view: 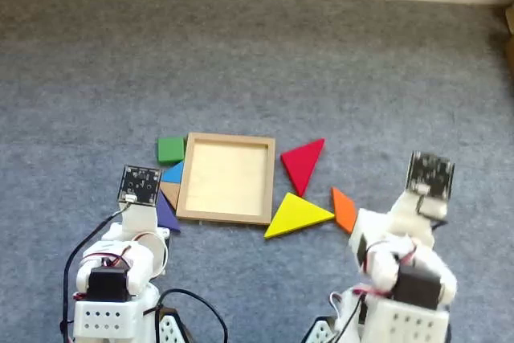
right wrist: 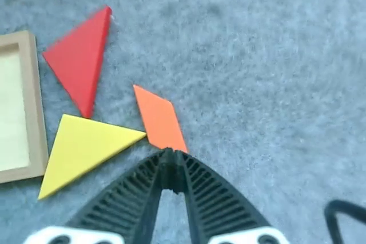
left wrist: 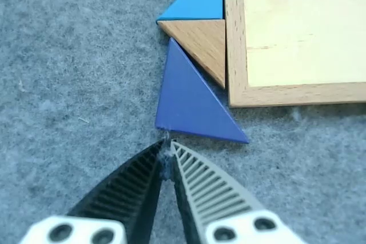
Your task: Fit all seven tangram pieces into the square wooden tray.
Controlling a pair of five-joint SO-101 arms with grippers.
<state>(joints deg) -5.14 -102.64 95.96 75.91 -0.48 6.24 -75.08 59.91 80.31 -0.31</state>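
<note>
Lying flat on the carpet (view: 241,62) outside the wooden tray (view: 225,216), the dark blue triangle (left wrist: 191,110) and orange parallelogram (right wrist: 160,119) are judged light, stiff and thin, best pinched across their edges, while the left gripper (left wrist: 167,151) and right gripper (right wrist: 168,158) are seen closed, tips just beside them.

Bright, even light across the carpet (view: 241,54), shadows faint and short, tray (left wrist: 234,55) floor glowing pale, thin dark line under its near rim, soft shade along the dark blue triangle (left wrist: 189,107), carpet darker at the left gripper (left wrist: 167,148) tips.
</note>
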